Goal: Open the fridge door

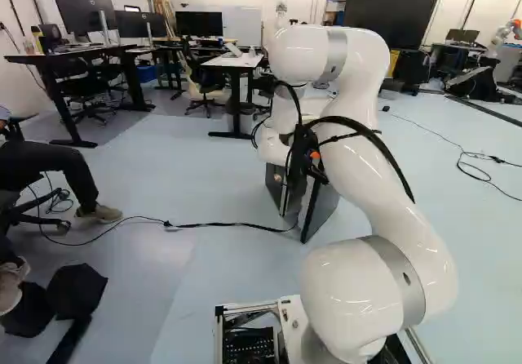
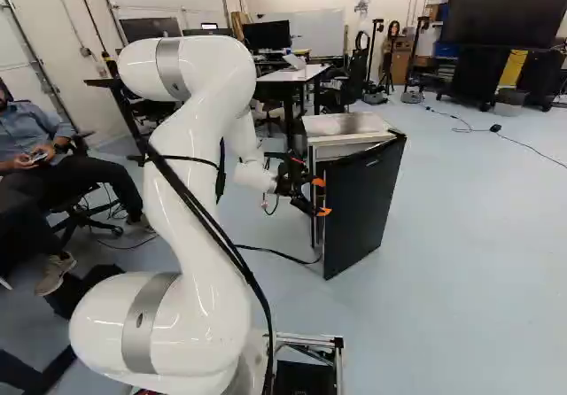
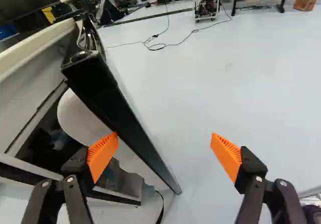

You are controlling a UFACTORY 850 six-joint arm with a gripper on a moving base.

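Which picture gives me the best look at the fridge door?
The right base view: the fridge door shows its dark outer face there, nearly unobstructed. In the left base view, the arm hides its upper part. The wrist view shows mainly its narrow edge, close up.

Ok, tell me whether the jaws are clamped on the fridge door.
No, the jaws stand wide apart, with floor showing between the fridge door and one orange pad.

All 3 views are brightly lit; small glossy highlights are seen on the arm (image 1: 400,229), lower right in the left base view, and soft sheen on the floor (image 1: 196,168).
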